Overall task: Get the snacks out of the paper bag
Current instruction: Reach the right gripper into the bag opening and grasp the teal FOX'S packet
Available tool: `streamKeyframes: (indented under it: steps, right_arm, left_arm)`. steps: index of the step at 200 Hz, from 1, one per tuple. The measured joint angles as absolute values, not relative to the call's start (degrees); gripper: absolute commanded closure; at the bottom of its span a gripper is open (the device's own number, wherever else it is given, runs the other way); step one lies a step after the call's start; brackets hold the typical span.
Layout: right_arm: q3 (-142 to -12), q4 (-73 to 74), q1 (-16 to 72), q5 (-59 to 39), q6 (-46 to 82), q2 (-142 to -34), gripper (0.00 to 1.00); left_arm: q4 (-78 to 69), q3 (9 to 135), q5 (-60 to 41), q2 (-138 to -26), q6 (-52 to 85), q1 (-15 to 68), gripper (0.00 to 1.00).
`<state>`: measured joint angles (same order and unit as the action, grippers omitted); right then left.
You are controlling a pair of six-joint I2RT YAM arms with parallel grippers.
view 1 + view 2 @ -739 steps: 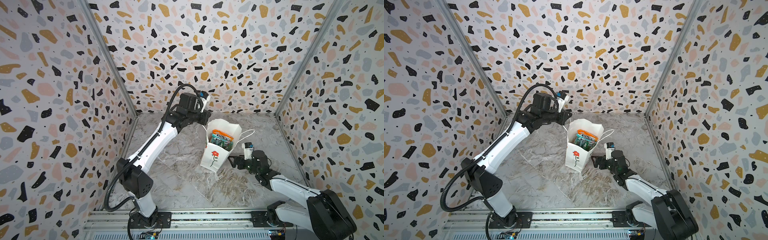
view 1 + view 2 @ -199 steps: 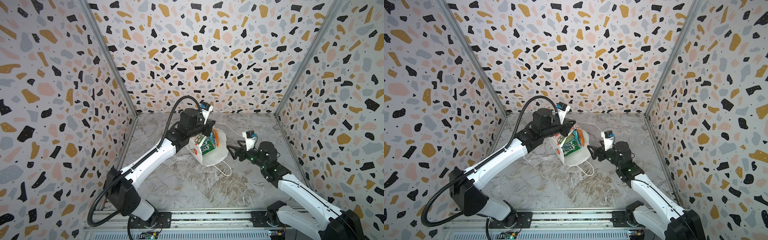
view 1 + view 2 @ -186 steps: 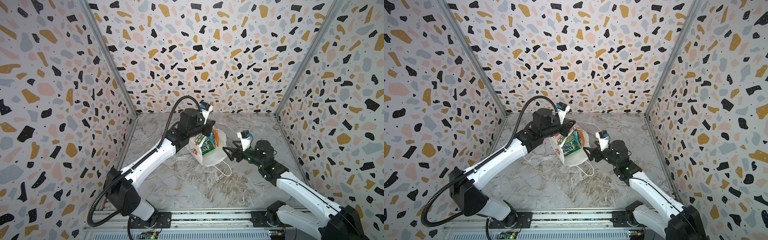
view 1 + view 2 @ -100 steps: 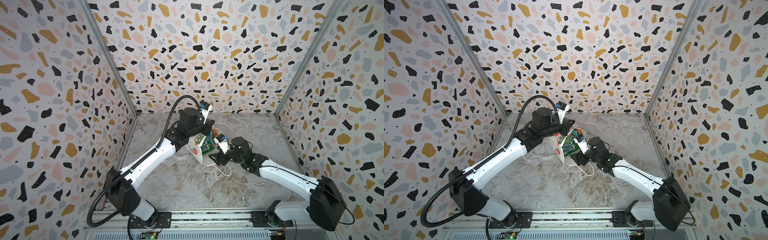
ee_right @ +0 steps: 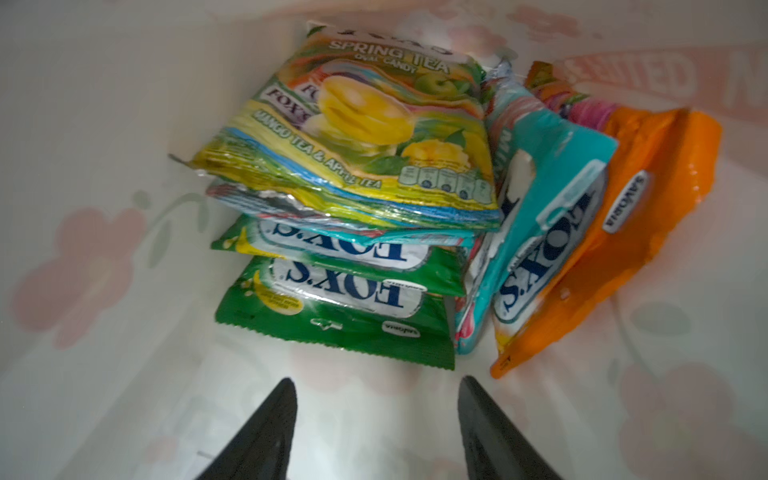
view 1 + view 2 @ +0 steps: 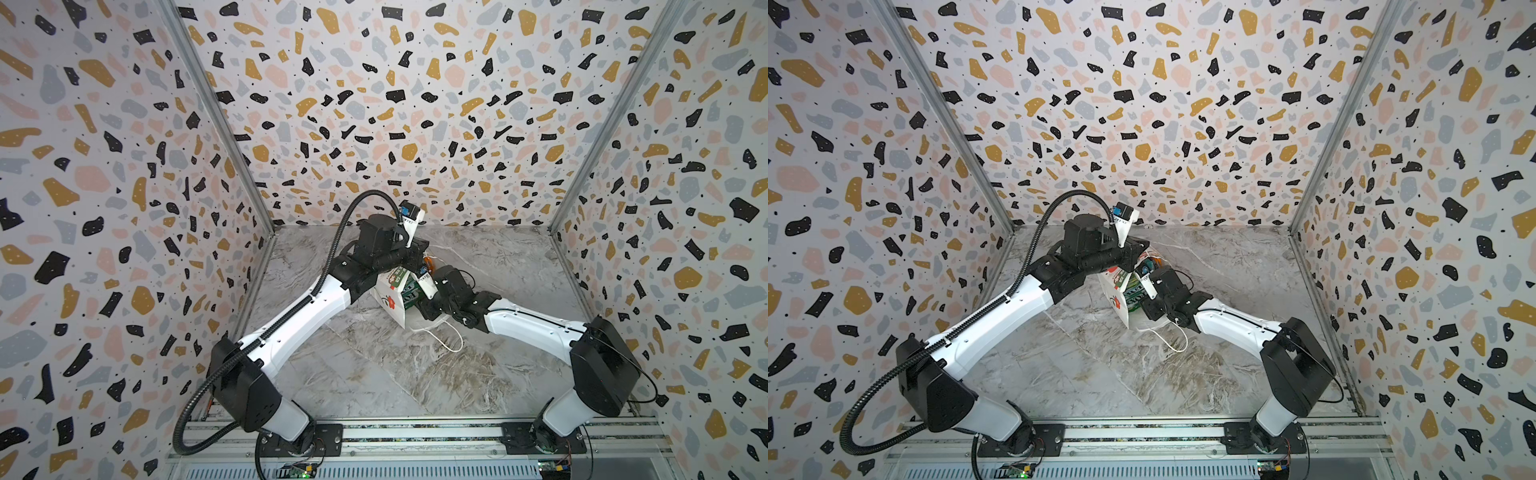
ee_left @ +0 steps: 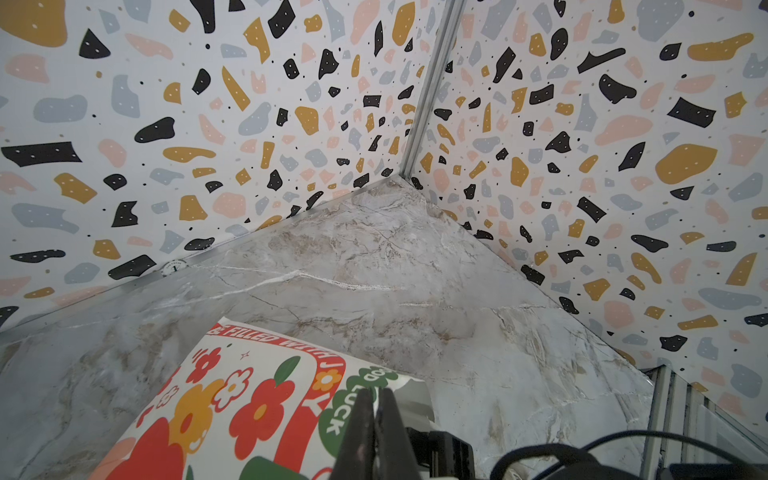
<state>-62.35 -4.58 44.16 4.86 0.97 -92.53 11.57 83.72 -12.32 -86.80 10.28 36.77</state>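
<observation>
The white paper bag (image 6: 390, 302) (image 6: 1116, 300) with red flowers lies tipped over, its mouth facing right. My left gripper (image 7: 376, 395) is shut on the bag's rim (image 7: 409, 392) and holds it tilted. My right gripper (image 5: 376, 380) is open inside the bag, its fingers hidden by the paper in both top views. Just ahead of it lie the snacks: a green-yellow packet (image 5: 353, 137) on top of two green ones (image 5: 340, 316), with a teal packet (image 5: 540, 232) and an orange packet (image 5: 631, 224) leaning beside them. Green packets (image 6: 406, 286) (image 6: 1136, 297) show at the bag's mouth.
A white cord handle (image 6: 451, 341) (image 6: 1177, 338) trails on the marble floor (image 6: 374, 374) in front of the bag. Terrazzo-patterned walls (image 6: 124, 208) close the cell on three sides. The arms' base rail (image 6: 415, 432) runs along the front.
The bag went from upright to tipped over in my left gripper. My right arm swung left and pushed its gripper into the bag's mouth, its jaws narrowing but still apart.
</observation>
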Motion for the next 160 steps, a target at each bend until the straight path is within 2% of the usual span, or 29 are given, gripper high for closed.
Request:
streamKeyframes:
  steps: [20,76,160]
  right_arm:
    - [-63.11,-4.73,44.16,7.51,0.97,-93.65,0.42]
    - [-66.08,-4.1,44.16,12.82,1.63,-97.08,0.6]
    - [-66.17,-0.36,44.23,18.61,3.9,-100.95,0.63]
  left_arm:
    - [12.03,84.16,-12.29,-86.8,10.09,36.77,1.0]
    - [12.56,84.33,-12.32,-86.8,10.0,36.77,1.0]
    - [12.67,84.4,-12.38,-86.8,9.85,36.77,1.0]
